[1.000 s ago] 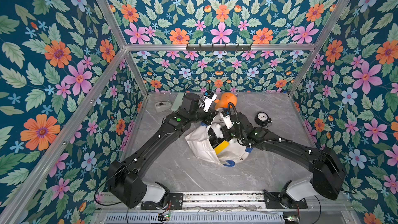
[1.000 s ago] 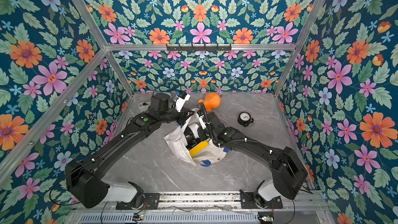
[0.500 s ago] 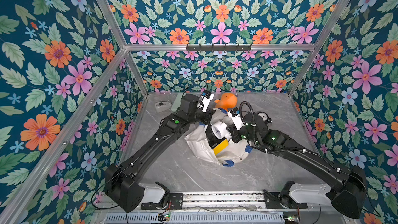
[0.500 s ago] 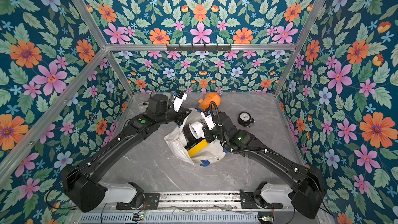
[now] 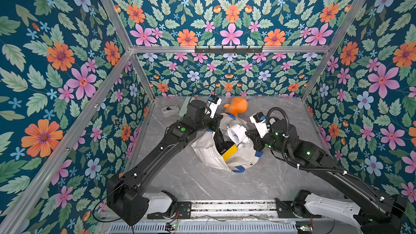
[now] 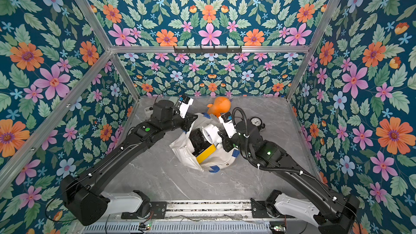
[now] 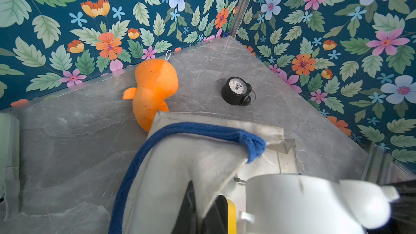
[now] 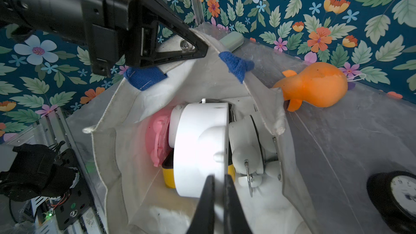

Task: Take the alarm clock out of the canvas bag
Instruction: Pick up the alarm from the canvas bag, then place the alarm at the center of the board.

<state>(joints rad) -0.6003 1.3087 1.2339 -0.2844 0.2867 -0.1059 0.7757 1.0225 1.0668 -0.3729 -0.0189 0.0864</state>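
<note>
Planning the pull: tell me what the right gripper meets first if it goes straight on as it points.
The right gripper is shut on the white alarm clock, so that comes first. Behind it, likely the far wall of the canvas bag; depth is unclear.

Noted canvas bag (image 5: 208, 154) slumped mid-table on grey marble tabletop (image 5: 180, 181), mouth open. Found left gripper (image 5: 218, 121) closed on the bag's far rim, rim raised. Found right gripper (image 5: 247, 136) pinched shut at right side of white alarm clock (image 5: 235, 132), clock over the bag mouth. Spotted yellow item (image 5: 229, 151) inside bag, just nearer than the clock. Logged orange plush toy (image 5: 236, 106) touching bag's far edge, and small grey tape dispenser (image 5: 168, 110) at far left.
</note>
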